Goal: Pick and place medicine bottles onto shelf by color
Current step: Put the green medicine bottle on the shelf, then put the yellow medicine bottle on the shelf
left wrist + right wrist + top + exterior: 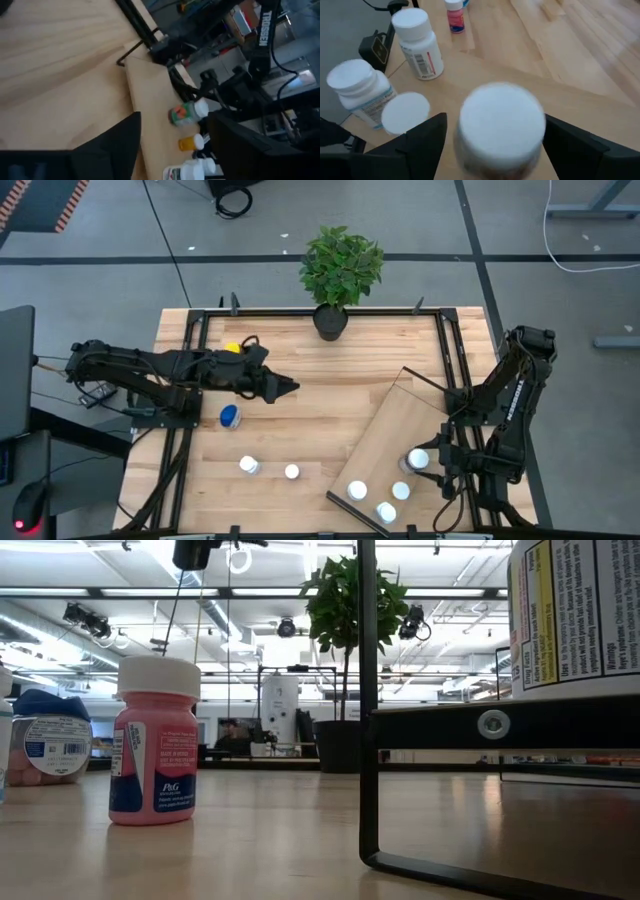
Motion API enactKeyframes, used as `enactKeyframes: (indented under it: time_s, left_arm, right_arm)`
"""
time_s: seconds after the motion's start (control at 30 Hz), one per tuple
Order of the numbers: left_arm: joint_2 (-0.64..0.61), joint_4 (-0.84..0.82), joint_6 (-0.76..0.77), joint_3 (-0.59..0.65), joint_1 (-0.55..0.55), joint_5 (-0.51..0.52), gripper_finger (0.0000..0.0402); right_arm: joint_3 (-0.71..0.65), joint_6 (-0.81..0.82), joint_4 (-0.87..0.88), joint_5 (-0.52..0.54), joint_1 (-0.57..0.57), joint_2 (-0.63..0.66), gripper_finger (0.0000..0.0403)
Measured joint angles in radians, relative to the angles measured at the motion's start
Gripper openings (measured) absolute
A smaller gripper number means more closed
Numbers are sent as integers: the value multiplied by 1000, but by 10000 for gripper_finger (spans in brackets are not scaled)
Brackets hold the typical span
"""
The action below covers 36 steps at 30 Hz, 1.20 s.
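Note:
The shelf (395, 435), a light-wood board on a dark frame, stands at the table's right. Several white-capped bottles stand on its near end (357, 490) (386, 511) (401, 490). My right gripper (430, 461) is open, with a finger on each side of another white-capped bottle (501, 125) standing on the shelf. My left gripper (288, 387) is open and empty above the table's middle left. A blue-capped bottle (229, 416) and two white-capped bottles (248, 465) (291, 472) stand on the table near it. A yellow cap (232, 348) shows beside my left arm. My right gripper has its fingers (427, 142) level on either side of the white-capped bottle, below its cap (501, 120). The bottle stands upright on the shelf. Whether the fingers touch it I cannot tell.
A potted green plant (340, 270) stands at the table's far edge. A black frame (190, 430) runs along the table's sides. In the low view a pink bottle (155, 740) stands on the table and the shelf's dark leg (367, 720) rises close by.

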State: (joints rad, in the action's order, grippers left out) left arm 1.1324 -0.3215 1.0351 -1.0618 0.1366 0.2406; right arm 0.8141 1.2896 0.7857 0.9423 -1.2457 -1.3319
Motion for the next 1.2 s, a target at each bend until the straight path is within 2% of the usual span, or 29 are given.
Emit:
enactKeyframes:
  time_s: [0.1,0.27,0.47,0.73,0.93,1.2]
  left_arm:
    - [-3,-43,-25,-2,-19,31,257]
    - [-9,-46,-90,-2,-57,20,265]
    - [-8,-63,-148,-2,-83,-56,255]
    - [-40,-222,-162,0,-134,-61,237]
    - [-130,-213,-179,-1,-207,-49,223]
    - [-295,-235,-317,-2,-330,-33,203]
  right_arm:
    - [21,-7,29,-1,0,0,319]
    - [27,23,73,-6,18,0,319]
    - [28,63,79,-35,77,0,319]
    - [108,37,88,-147,91,2,319]
    - [218,0,185,-164,91,2,319]
    - [365,0,361,-188,91,2,319]
